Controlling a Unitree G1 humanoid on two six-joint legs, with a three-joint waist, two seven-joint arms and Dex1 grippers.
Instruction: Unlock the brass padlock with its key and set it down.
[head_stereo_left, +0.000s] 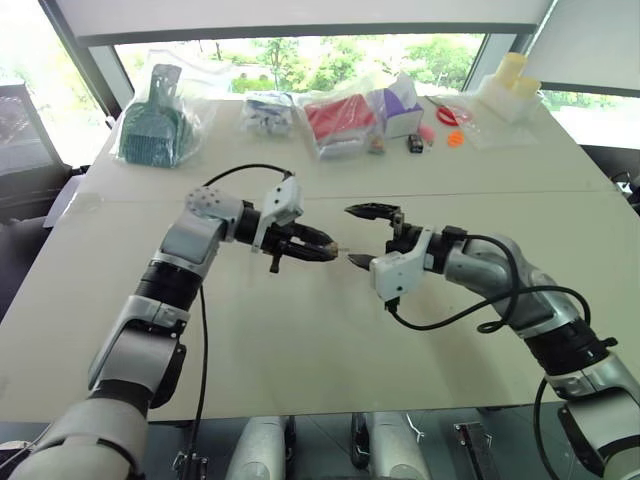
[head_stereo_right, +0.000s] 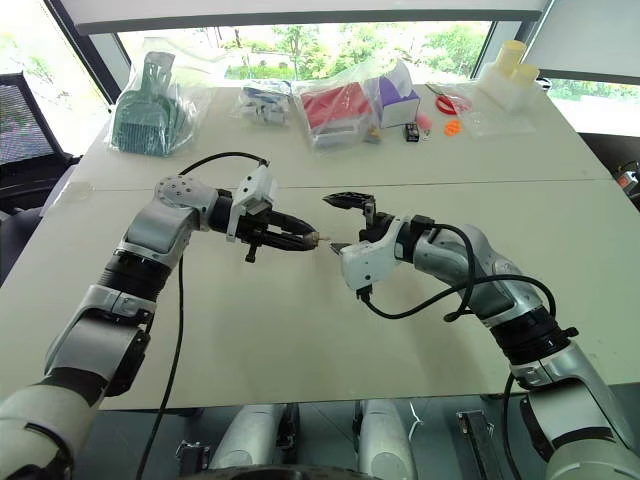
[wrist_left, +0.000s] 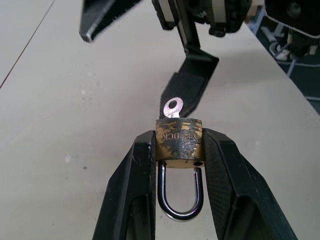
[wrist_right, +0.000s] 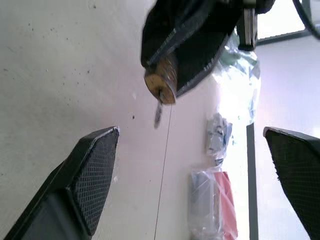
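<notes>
Our left hand (wrist_left: 177, 165) holds the brass padlock (wrist_left: 179, 142) above the counter (head_stereo_left: 300, 340), while our right hand (wrist_right: 192, 175) waits released just beside it.

In our left wrist view the padlock's dull-gold body is clenched between the two black fingers (wrist_left: 135, 190), its silvery shackle (wrist_left: 180, 197) looping back between them toward the wrist, and the key (wrist_left: 173, 107) stands out of the body's far end. In our head views the left hand (head_stereo_left: 318, 247) points right with the padlock at its tip, clear of the counter. Our right hand (head_stereo_left: 366, 236) faces it from the right with fingers spread wide, grasping nothing; the key tip lies just short of the gap between them, not touching. Bagged goods (head_stereo_left: 345, 118) lie along the counter's far edge, well apart from both hands.
</notes>
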